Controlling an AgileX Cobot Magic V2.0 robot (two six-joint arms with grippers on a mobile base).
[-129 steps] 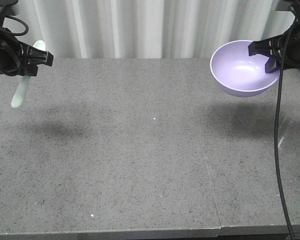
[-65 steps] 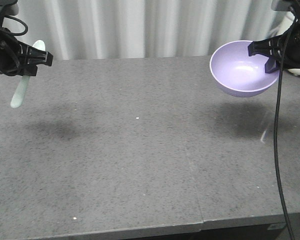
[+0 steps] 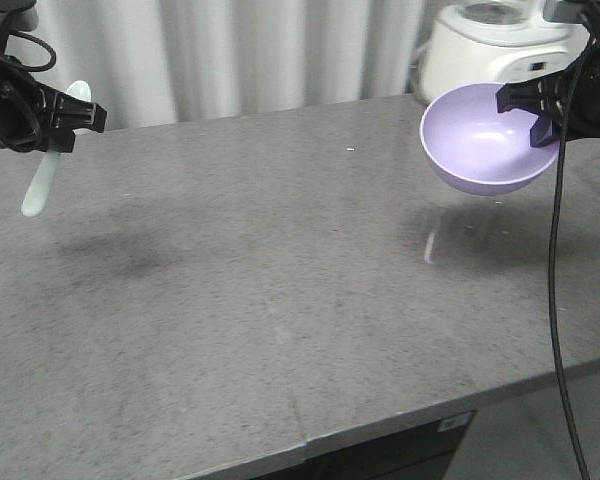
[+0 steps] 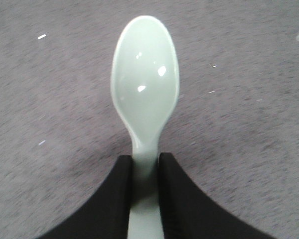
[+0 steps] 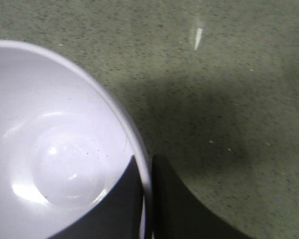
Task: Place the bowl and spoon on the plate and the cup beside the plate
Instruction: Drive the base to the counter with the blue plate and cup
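Note:
My left gripper (image 3: 68,113) hangs above the counter's far left, shut on the handle of the pale mint-green spoon (image 3: 42,185), whose scoop (image 4: 145,82) points away in the left wrist view; the black fingers (image 4: 120,194) pinch the handle from both sides. At the upper right, my right gripper (image 3: 528,103) is shut on the rim of the lavender bowl (image 3: 478,140), held in the air above the counter. In the right wrist view the bowl (image 5: 55,149) fills the left side, with one finger (image 5: 177,204) outside the rim. The plate and the cup are out of view.
The grey speckled counter (image 3: 280,280) spans the view, its front edge running diagonally at lower right. A white appliance (image 3: 485,50) stands at the back right behind the bowl. A black cable (image 3: 555,300) hangs down from the right arm. White curtains line the back.
The whole scene has shifted in the front view: the counter slid and turned, and the white appliance came into sight at back right. Both grippers keep the same place in frame, still holding spoon and bowl.

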